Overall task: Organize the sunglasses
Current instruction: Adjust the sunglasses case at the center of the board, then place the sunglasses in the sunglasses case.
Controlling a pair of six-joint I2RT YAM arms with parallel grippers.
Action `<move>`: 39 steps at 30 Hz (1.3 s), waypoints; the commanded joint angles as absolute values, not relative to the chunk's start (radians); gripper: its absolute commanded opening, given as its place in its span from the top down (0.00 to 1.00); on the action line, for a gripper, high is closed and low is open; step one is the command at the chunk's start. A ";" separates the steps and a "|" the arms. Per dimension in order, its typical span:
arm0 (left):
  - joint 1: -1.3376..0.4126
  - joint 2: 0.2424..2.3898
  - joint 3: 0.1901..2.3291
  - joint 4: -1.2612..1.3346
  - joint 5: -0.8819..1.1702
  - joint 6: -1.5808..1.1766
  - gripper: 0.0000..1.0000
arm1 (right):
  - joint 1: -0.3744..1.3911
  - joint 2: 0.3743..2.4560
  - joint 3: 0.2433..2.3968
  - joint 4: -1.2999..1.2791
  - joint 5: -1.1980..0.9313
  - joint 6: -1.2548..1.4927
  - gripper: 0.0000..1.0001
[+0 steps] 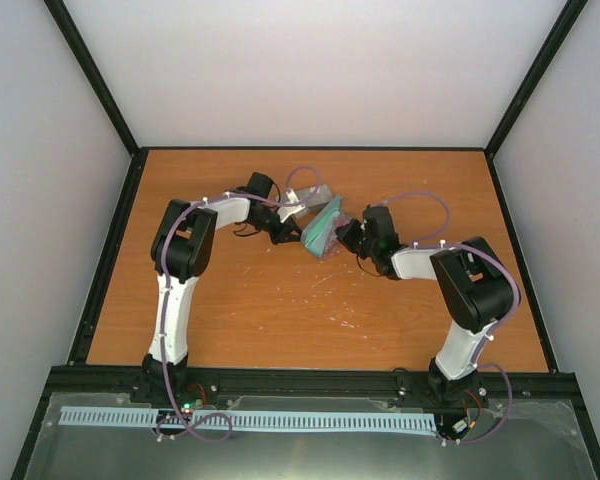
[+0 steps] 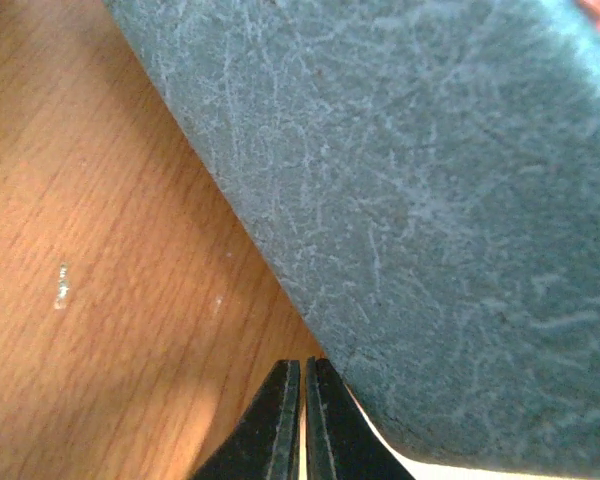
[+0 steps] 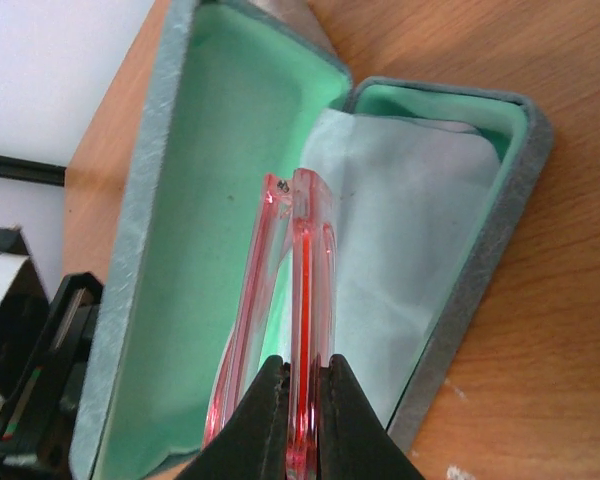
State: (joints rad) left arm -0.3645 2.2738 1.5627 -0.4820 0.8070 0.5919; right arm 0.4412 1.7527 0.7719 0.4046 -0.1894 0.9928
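Note:
The sunglasses (image 3: 300, 260) have a see-through red-pink frame and are folded. My right gripper (image 3: 302, 375) is shut on them and holds them edge-on over an open grey case (image 3: 500, 240) with green lining. A pale blue cloth (image 3: 410, 200) lies in the case's lower half. In the top view the open case (image 1: 322, 226) sits mid-table between both grippers, the right gripper (image 1: 342, 238) at its right side. My left gripper (image 2: 302, 368) is shut with nothing between the jaws, and its right finger rests against the case's grey outer shell (image 2: 410, 180). It also shows in the top view (image 1: 290, 228).
A second grey oblong item (image 1: 310, 193) lies just behind the open case, near the left wrist. Black frame rails (image 1: 110, 250) border the wooden table (image 1: 280, 310) on all sides. White walls stand beyond.

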 commanded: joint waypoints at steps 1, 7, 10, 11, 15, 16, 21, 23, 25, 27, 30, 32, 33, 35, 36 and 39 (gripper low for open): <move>-0.374 2.222 1.549 -0.450 0.845 0.581 0.93 | 0.424 1.806 0.801 0.506 -0.196 1.034 0.97; -0.376 2.230 1.544 -0.446 0.848 0.580 0.93 | 0.416 1.867 0.847 0.558 -0.219 1.055 0.97; -0.377 2.238 1.546 -0.447 0.850 0.578 0.93 | 0.413 1.896 0.887 0.543 -0.227 1.052 0.97; -0.377 2.240 1.546 -0.446 0.852 0.578 0.93 | 0.413 1.902 0.896 0.525 -0.226 1.047 0.97; -0.377 2.250 1.554 -0.445 0.857 0.574 0.93 | 0.411 1.929 0.917 0.509 -0.227 1.048 0.97; -0.377 2.254 1.559 -0.445 0.859 0.573 0.93 | 0.410 1.935 0.918 0.511 -0.226 1.052 0.97; -0.377 2.261 1.569 -0.455 0.861 0.573 0.93 | 0.404 1.971 0.911 0.539 -0.222 1.070 0.97; -0.377 2.257 1.563 -0.456 0.859 0.575 0.93 | 0.401 1.987 0.912 0.550 -0.224 1.074 0.97; -0.377 2.251 1.554 -0.451 0.855 0.579 0.93 | 0.396 2.004 0.923 0.548 -0.235 1.070 0.97; -0.377 2.247 1.551 -0.451 0.852 0.580 0.93 | 0.394 2.015 0.936 0.534 -0.241 1.058 0.97; -0.377 2.249 1.553 -0.449 0.851 0.579 0.93 | 0.393 2.032 0.957 0.517 -0.254 1.041 0.96; -0.377 2.250 1.553 -0.450 0.852 0.578 0.93 | 0.390 2.043 0.966 0.516 -0.260 1.034 0.94; -0.376 2.249 1.552 -0.450 0.851 0.578 0.93 | 0.389 2.049 0.971 0.510 -0.261 1.033 0.94; -0.377 2.251 1.551 -0.450 0.847 0.579 0.93 | 0.389 2.056 0.980 0.494 -0.265 1.025 0.93; -0.377 2.250 1.550 -0.449 0.846 0.581 0.93 | 0.390 2.057 0.982 0.483 -0.266 1.018 0.93; -0.377 2.253 1.550 -0.449 0.844 0.581 0.93 | 0.390 2.055 0.985 0.449 -0.263 0.997 0.90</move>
